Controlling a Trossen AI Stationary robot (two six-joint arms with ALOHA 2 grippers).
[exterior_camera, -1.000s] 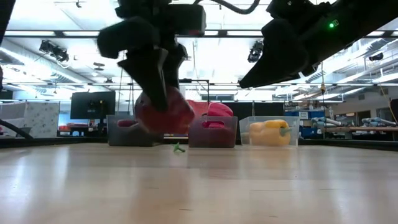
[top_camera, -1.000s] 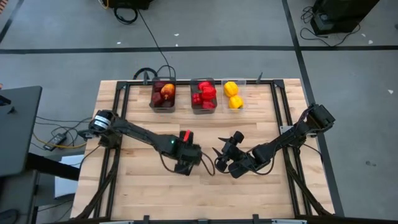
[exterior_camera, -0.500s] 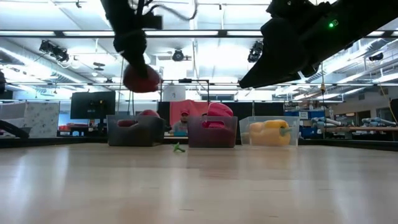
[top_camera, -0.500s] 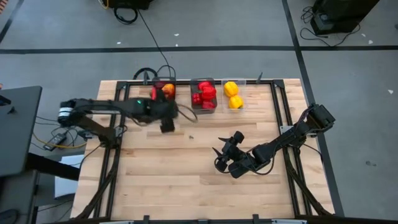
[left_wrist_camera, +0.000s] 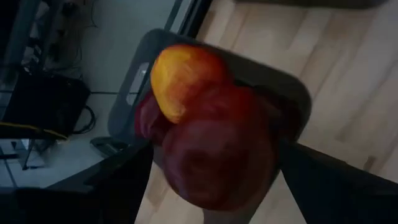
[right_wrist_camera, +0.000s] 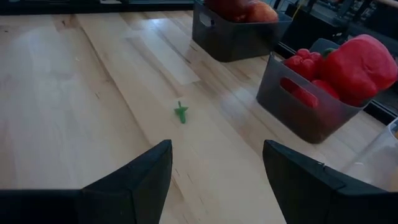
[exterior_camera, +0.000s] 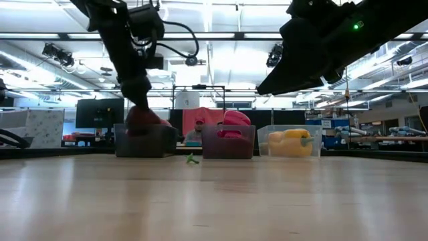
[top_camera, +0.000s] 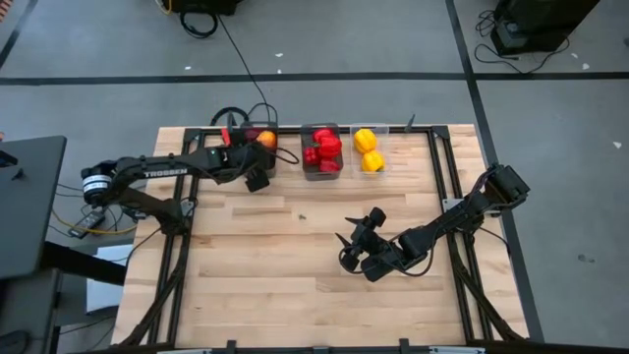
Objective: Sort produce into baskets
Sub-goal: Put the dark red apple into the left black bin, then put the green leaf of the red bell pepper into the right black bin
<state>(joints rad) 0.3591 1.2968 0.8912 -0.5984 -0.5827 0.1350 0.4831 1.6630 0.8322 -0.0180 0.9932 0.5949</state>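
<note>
Left claw [top_camera: 246, 169] grips a dark red apple [left_wrist_camera: 217, 152] over the leftmost grey basket [exterior_camera: 144, 142] (right claw [right_wrist_camera: 214, 168] partly open, empty).

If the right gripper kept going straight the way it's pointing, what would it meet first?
Probably the small green stem lying on the table, ahead of the open right gripper; beyond it stands the apple basket. Depth is unclear.

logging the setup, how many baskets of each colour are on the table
dark grey baskets: 2
clear basket: 1
total: 3
</note>
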